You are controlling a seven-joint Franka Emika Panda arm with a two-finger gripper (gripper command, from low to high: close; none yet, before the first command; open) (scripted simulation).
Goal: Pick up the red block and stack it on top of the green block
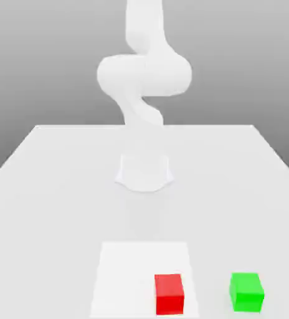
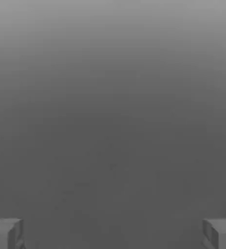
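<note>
Gripper (image 2: 113,234) open and empty, red block yet to be reached
Its fingers stand wide apart; the red block (image 1: 169,294) sits at the white patch (image 1: 129,274), toward the exterior view's left of the green block (image 1: 246,292), well apart from it.

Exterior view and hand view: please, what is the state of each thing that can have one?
Jaws: open, wide apart, nothing between them.
Red block: resting near a corner of the white patch, not gripped, not stacked.
Green block: resting on the table to the exterior view's right of the white patch, nothing on top.
White patch: flat on the table, partly covered by the red block.
</note>
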